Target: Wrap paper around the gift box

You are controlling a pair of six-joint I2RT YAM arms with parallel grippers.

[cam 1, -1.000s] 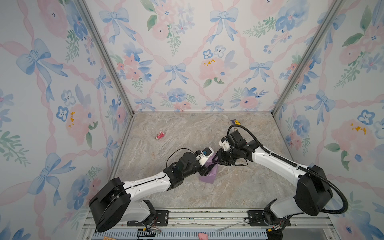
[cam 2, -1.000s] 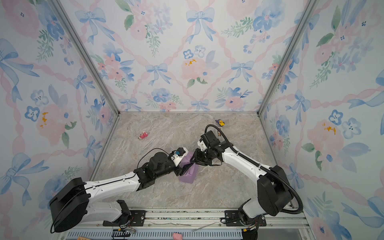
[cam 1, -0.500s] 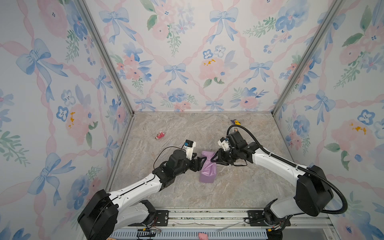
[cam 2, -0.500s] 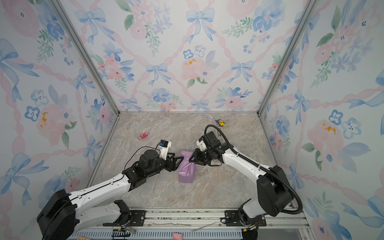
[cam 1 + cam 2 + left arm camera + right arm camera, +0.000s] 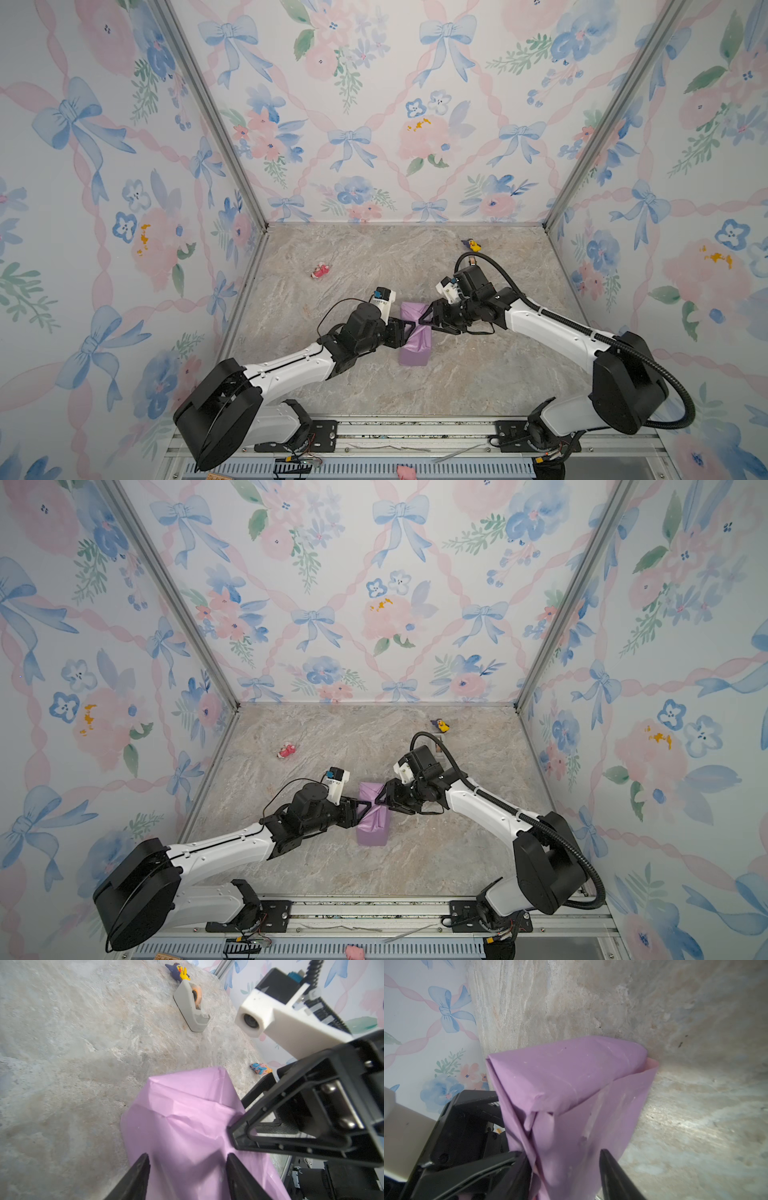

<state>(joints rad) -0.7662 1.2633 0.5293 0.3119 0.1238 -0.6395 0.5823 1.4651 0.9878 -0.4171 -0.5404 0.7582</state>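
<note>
- Counter (image 5: 457,386): the paper (image 5: 413,332) sits mid-counter, lilac face out, hiding the gift box completely. The wrapping looks nearly done, though the end folds seem loose and probably need taping.
- Left gripper (image 5: 187,1156): jaws apart over the parcel, clamping nothing.
- Right gripper (image 5: 562,1152): astride an end fold; I cannot tell whether it pinches.
- Tape dispenser (image 5: 190,1005), far right: no readable writing.

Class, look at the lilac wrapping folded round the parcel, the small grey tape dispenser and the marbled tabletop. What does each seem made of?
The lilac wrapping: thin matte paper, given sharp creases and folded flaps. The grey tape dispenser: probably moulded plastic, smooth with dull sheen. The marbled tabletop: stone-look veining, faintly glossy; stone or printed laminate, cannot tell.
</note>
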